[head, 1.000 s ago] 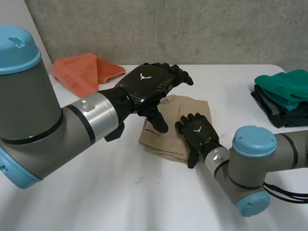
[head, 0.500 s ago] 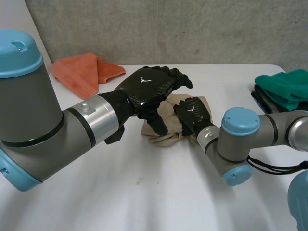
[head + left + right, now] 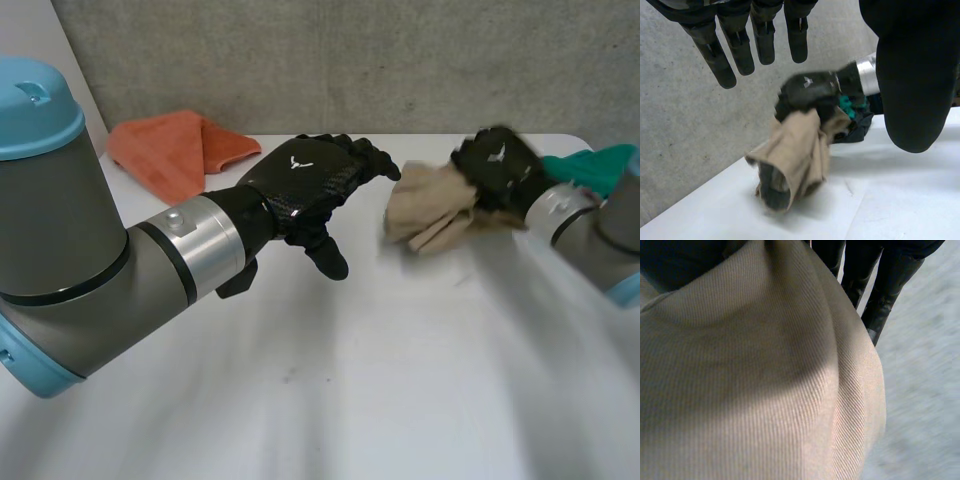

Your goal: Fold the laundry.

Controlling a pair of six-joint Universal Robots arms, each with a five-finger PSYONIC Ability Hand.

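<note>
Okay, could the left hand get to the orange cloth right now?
Probably yes. The left hand is open and empty, only bare table lies between it and the orange cloth, and the right hand holds the beige cloth on the far side.

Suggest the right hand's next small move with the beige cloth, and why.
Probably move the right hand over to the green pile and lay the beige cloth on it: the hand grips the cloth just short of that pile, and the left hand is open, apart from it.
</note>
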